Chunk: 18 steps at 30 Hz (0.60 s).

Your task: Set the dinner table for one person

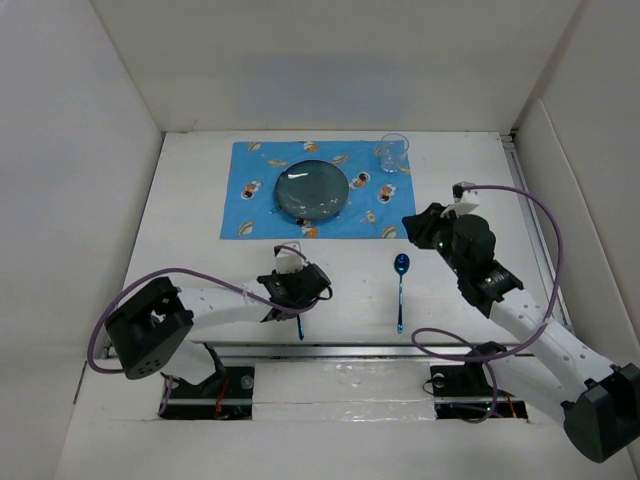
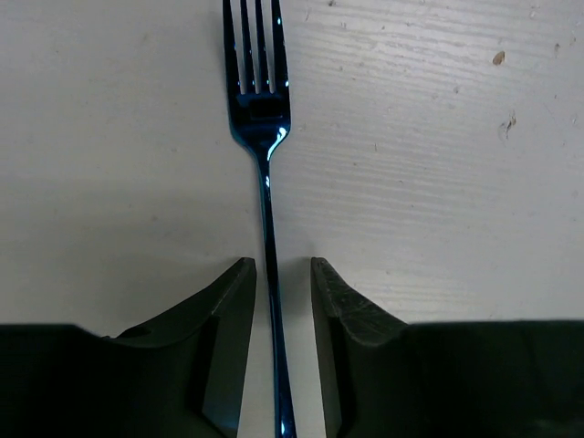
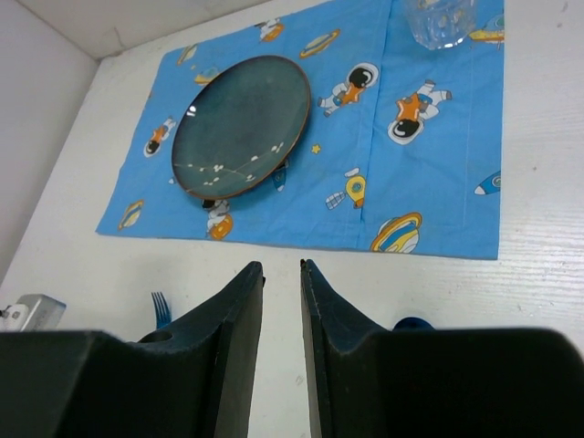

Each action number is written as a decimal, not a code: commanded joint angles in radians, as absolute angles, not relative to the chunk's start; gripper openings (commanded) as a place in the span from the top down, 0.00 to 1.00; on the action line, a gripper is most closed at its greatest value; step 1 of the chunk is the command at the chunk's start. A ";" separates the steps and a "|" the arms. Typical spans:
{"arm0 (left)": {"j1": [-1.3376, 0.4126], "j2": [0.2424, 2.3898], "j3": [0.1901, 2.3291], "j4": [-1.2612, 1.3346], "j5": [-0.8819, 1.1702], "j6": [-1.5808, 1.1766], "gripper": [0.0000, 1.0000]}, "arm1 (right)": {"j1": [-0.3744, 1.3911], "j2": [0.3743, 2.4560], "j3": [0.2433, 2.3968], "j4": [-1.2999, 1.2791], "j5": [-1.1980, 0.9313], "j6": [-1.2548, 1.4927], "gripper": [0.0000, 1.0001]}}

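Observation:
The white dinner table (image 1: 190,270) holds a blue patterned placemat (image 1: 255,205) with a dark round plate (image 1: 312,190) on it and a clear glass (image 1: 393,152) at its far right corner. A blue fork (image 2: 260,119) lies flat on the table, its handle (image 1: 300,328) between the fingers of my left gripper (image 2: 278,265), with a gap on each side. A blue spoon (image 1: 400,290) lies to the right. My right gripper (image 3: 282,266) hovers near the placemat's (image 3: 420,182) near edge, jaws slightly apart and empty, to the right of the plate (image 3: 242,128).
White panels wall the table on the left, back and right. In the right wrist view the glass (image 3: 440,20) is at the top edge, the fork's tines (image 3: 161,308) are at the left and the spoon's bowl (image 3: 415,323) is at the right.

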State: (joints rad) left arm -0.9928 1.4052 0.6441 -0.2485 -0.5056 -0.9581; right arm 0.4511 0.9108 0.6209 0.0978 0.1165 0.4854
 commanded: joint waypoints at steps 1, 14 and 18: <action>-0.974 1.436 0.649 -0.259 -0.566 -0.985 0.75 | 0.445 0.908 0.650 0.100 0.098 0.459 0.71; -0.979 1.519 0.666 -0.323 -0.571 -0.959 1.00 | 0.445 0.854 0.638 0.084 0.182 0.454 0.70; -1.000 1.497 0.715 -0.380 -0.615 -0.950 1.00 | 0.445 0.835 0.638 0.072 0.169 0.454 0.70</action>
